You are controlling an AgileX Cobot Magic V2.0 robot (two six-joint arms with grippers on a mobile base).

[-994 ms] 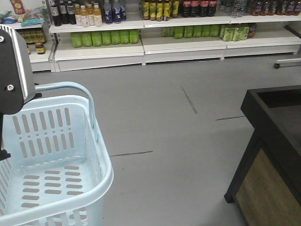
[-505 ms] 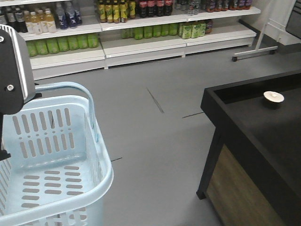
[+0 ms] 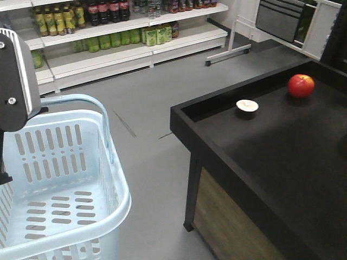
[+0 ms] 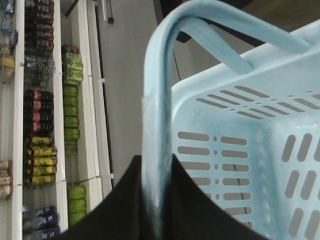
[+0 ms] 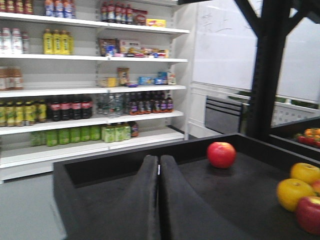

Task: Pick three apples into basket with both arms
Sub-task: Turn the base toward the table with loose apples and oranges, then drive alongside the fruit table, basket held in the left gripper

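The pale blue basket (image 3: pixel 116 211) hangs at the left of the front view, empty. My left gripper (image 4: pixel 156 162) is shut on its hoop handle (image 4: pixel 160 100); the arm's grey plate (image 3: pixel 21 65) shows above it. One red apple (image 3: pixel 301 85) sits on the black display table (image 3: pixel 217 162), far right; it also shows in the right wrist view (image 5: pixel 221 154). Other apples show at the right edge of the right wrist view. My right gripper (image 5: pixel 159 162) is shut and empty, low over the table, left of and short of the apple.
A small white round object (image 3: pixel 247 105) lies on the table near its far corner. Yellow fruits (image 5: pixel 295 192) and another red apple (image 5: pixel 309 214) lie at the right. Drink shelves (image 3: pixel 108 43) line the back wall. A white frame (image 3: pixel 282 21) stands behind the table.
The view has swung right: the shelves slid left and the black table came much further into view, now with the red apple on it. The basket and left arm keep their place in the frame.
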